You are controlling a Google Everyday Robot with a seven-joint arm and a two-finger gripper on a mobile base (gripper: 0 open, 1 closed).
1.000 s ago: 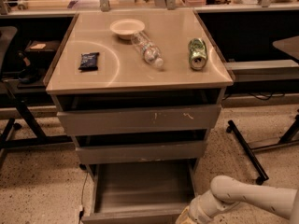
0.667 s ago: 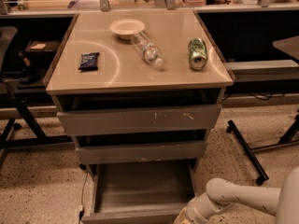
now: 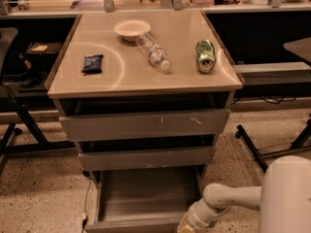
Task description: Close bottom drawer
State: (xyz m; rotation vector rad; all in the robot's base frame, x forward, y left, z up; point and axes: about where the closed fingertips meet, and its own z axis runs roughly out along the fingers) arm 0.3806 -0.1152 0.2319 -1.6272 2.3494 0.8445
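Observation:
The bottom drawer is pulled far out of the grey cabinet, its shallow tray open and its narrow front strip at the bottom edge of the view. The middle drawer front and the scratched top drawer front sit above it, each slightly out. My gripper is at the end of the white arm, low at the drawer's front right corner, mostly cut off by the frame edge.
On the cabinet top lie a white bowl, a clear plastic bottle, a green can and a dark packet. A chair base stands to the right, a desk frame to the left. A cable lies on the floor.
The arm has shifted slightly left and down toward the drawer's front right corner. The drawer itself has not visibly moved.

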